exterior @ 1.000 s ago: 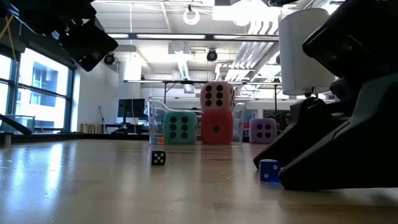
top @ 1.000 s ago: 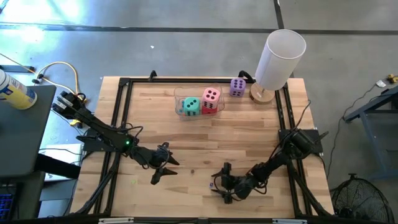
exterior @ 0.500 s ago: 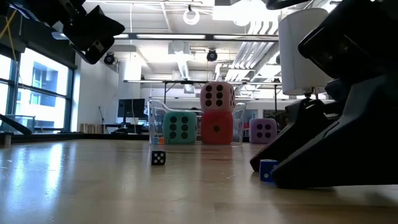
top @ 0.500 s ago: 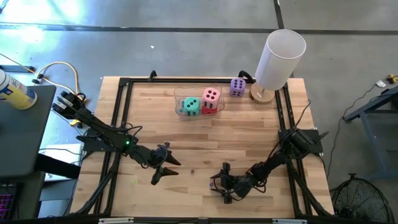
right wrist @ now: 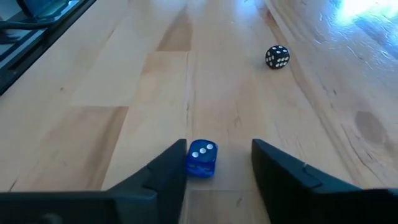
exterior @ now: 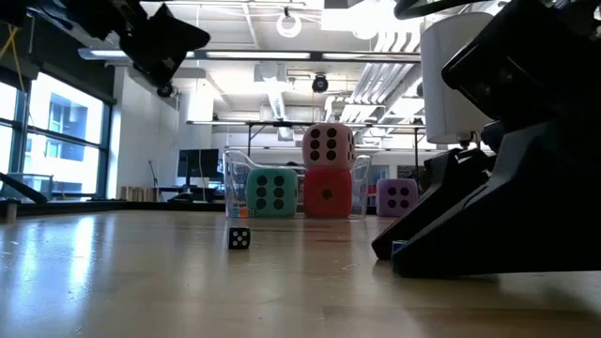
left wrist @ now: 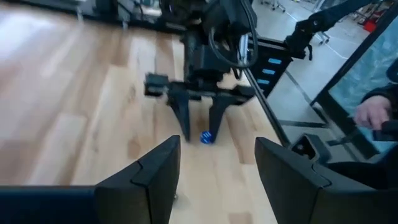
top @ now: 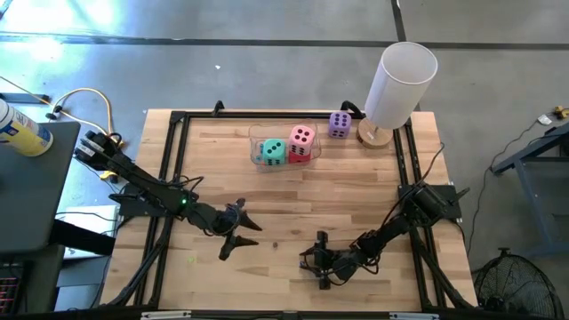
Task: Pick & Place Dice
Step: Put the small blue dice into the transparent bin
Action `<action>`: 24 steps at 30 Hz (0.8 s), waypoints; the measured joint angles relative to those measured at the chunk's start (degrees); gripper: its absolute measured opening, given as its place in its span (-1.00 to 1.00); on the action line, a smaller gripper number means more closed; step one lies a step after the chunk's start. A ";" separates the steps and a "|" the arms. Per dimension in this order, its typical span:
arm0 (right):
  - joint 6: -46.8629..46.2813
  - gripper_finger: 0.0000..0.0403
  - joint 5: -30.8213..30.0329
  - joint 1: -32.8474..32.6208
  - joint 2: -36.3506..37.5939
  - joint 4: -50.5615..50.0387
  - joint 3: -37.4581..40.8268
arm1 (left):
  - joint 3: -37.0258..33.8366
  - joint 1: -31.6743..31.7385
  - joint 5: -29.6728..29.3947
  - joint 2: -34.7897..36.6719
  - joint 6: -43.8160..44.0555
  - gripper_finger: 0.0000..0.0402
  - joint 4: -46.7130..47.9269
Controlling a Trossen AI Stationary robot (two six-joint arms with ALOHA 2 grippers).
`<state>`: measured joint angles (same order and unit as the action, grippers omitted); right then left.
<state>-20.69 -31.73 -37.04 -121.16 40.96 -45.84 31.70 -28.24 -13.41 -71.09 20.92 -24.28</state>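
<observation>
Both end effectors (right wrist: 214, 163) (part open) show small blue die (right wrist: 201, 157)

Blue die (right wrist: 201, 157), white pips

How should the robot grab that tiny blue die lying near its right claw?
Grip the small blue die by two opposite flat sides, coming from above. It sits flat on the wooden table, with the right claw closing around it and free space on only one side.
</observation>
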 joint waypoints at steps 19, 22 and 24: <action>8.26 -0.82 -5.28 6.33 8.04 -9.63 0.31 | 0.00 4.90 0.02 0.00 -3.49 0.00 -6.34; 9.93 -0.82 -6.59 9.76 14.19 -12.91 0.09 | 0.00 5.36 -0.52 0.00 -4.57 0.00 -6.48; 11.80 -0.82 -7.41 11.89 18.35 -15.14 0.13 | 0.00 5.94 -2.31 0.00 0.98 0.00 -7.12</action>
<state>-8.89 -39.14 -25.15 -102.81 25.82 -45.72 31.70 -22.30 -15.72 -71.09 21.90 -31.40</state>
